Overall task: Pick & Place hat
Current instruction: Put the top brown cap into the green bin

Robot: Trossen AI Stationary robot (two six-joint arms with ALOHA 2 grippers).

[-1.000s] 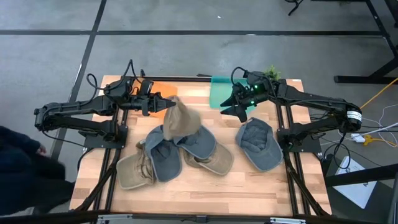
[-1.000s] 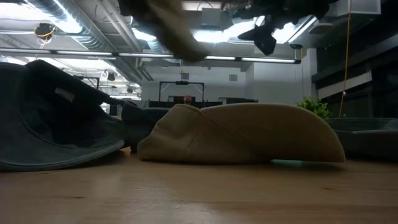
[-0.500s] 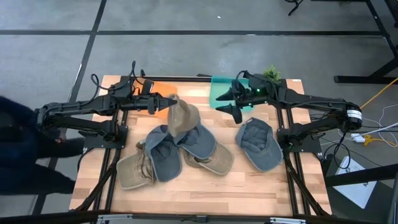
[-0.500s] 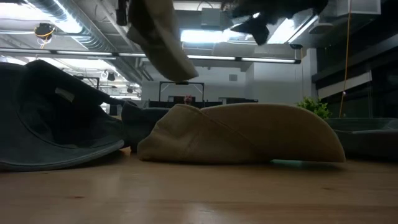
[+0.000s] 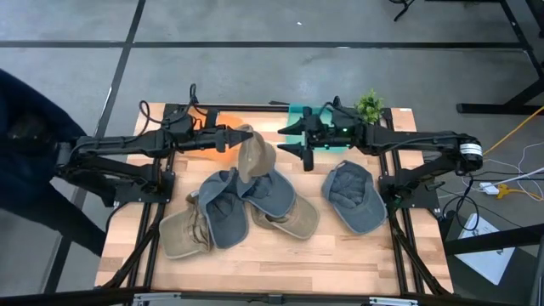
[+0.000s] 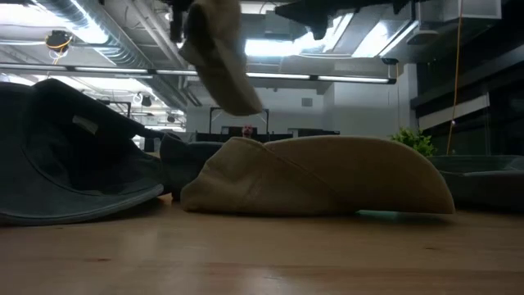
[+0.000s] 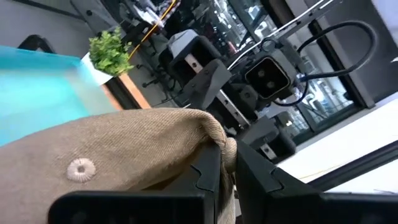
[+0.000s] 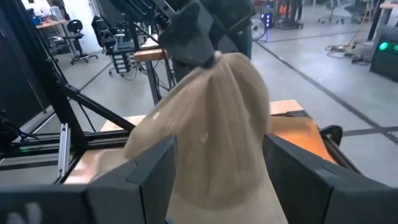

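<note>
High view: the left gripper (image 5: 228,137), fingers pinched on the crown of a tan hat (image 5: 253,156), held that hat in the air above the back centre of the table (image 5: 357,255), at about twelve o'clock from the pile of hats (image 5: 242,211). The right gripper (image 5: 291,141) faced it from three o'clock, jaws spread wide and empty, just beside the hanging hat but apart from it. A lone grey hat (image 5: 355,197) lay at about four o'clock from the held one. An orange bin (image 5: 223,121) and a green bin (image 5: 299,115) stood at the table's far edge, the orange largely under the left arm.

Left wrist view: the fingers (image 7: 208,171) nipped a fold of the crown near its top button, the rest (image 7: 106,162) drooping away.

Right wrist view: the hat (image 8: 217,124) hung limp from the other gripper (image 8: 194,37).

Handling, as judged: the hat looked light and soft, collapsing under its own weight, neither fragile nor slippery. A pinch on the brim or a gathered fold would likely hold best; the slack crown offers little firm purchase unless pinched into a fold.
</note>
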